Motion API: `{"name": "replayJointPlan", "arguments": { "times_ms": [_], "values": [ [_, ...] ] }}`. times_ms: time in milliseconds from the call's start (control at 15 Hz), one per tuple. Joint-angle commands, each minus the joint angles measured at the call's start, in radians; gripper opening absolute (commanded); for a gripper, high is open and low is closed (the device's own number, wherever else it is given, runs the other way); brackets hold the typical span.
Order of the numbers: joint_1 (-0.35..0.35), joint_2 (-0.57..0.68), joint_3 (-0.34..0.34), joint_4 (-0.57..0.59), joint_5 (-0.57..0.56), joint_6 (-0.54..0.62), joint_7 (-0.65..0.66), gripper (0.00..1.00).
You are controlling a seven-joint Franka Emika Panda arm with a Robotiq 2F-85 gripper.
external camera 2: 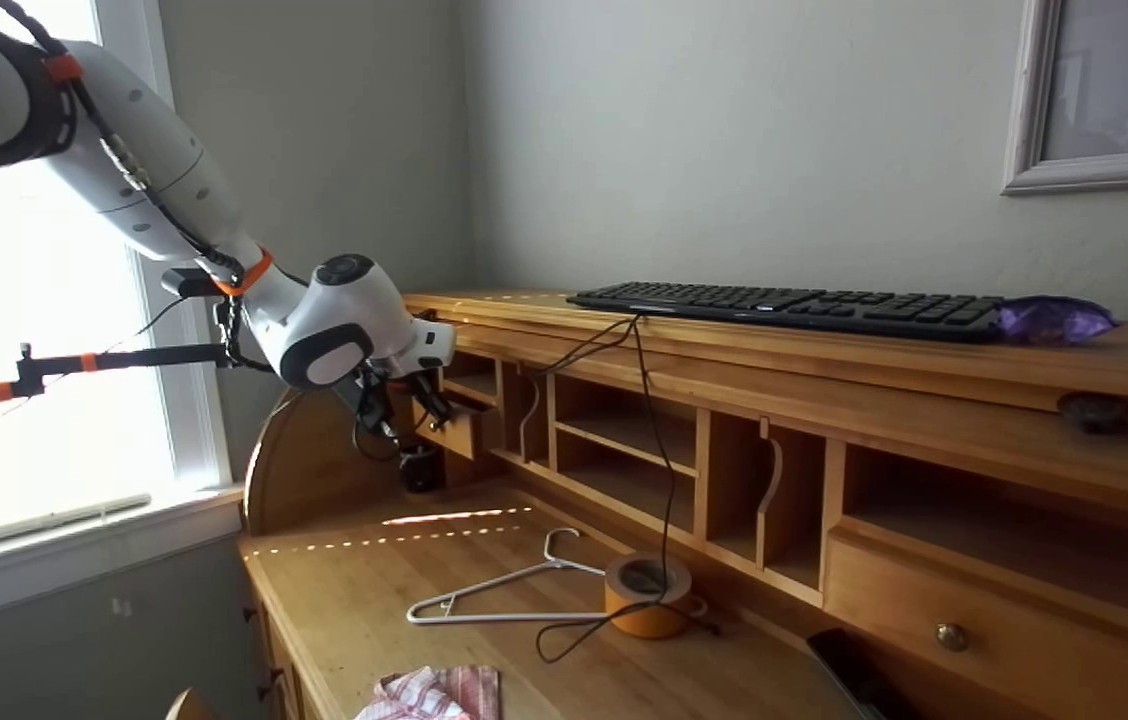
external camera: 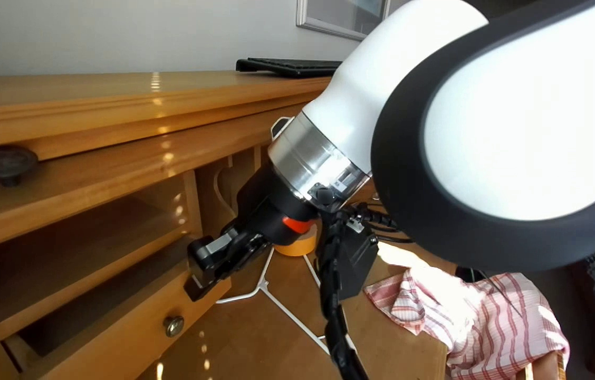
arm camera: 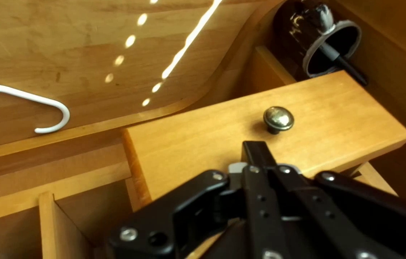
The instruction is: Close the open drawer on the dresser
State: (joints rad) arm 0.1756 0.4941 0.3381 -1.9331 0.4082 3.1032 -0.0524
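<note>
In the wrist view, the tool (arm camera: 268,160) has its fingers (arm camera: 257,154) together, gripping nothing, over the front of the drawer (arm camera: 239,126), I'd guess for pushing it. In an exterior view, it hangs by the upper edge of the drawer (external camera: 134,338); contact I can't judge. In an exterior view, the drawer juts from the dresser (external camera 2: 744,390) near the window (external camera 2: 44,270). No lettering I can read.

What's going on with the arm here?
A robot arm has its pincer at the front of a small drawer in the wooden dresser. The pincer is shut, with nothing visible in its grip, and clear of the round knob. The drawer stands partly out, so closing it isn't done. Can't tell whether the pincer touches the wood.
</note>
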Motion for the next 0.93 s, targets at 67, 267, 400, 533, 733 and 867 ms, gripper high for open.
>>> {"name": "replayJointPlan", "arguments": {
  "times_ms": [67,267,400,533,733,867],
  "values": [
    [0.016,0.058,-0.026,0.057,-0.009,0.08,0.0,0.0],
    [0.011,0.086,-0.009,0.091,-0.006,0.084,-0.005,0.0],
    [0.011,0.108,0.0,0.121,-0.006,0.082,-0.007,0.0],
    [0.016,0.128,-0.003,0.149,-0.007,0.081,-0.006,0.0],
    [0.018,0.151,-0.006,0.177,-0.008,0.076,-0.007,0.0],
    [0.019,0.157,-0.008,0.181,-0.008,0.077,-0.008,0.0]
  ]
}}
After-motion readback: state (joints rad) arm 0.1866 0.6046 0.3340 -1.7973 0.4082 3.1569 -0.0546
